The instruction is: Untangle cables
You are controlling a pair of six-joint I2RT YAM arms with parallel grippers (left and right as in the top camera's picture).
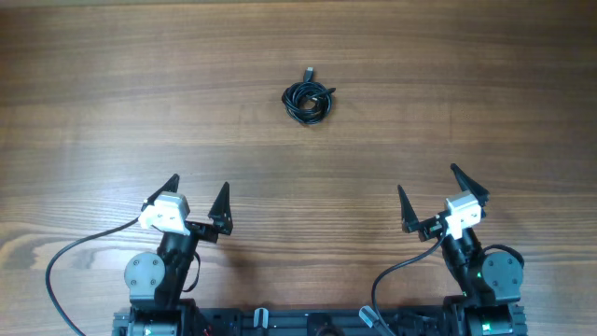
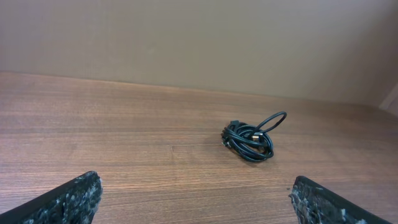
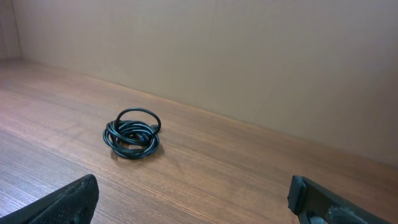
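The cables (image 1: 309,101) lie as one small black tangle on the wooden table, far from both arms, with a small plug end sticking out at its top. The tangle also shows in the left wrist view (image 2: 250,138) and in the right wrist view (image 3: 132,135), with one loop standing up. My left gripper (image 1: 199,199) is open and empty near the front left. My right gripper (image 1: 436,198) is open and empty near the front right. Both sit well short of the tangle.
The wooden table (image 1: 298,159) runs to a plain beige wall (image 2: 199,43) behind the tangle. Thicker black wires (image 1: 65,266) trail from the grippers down to the front edge.
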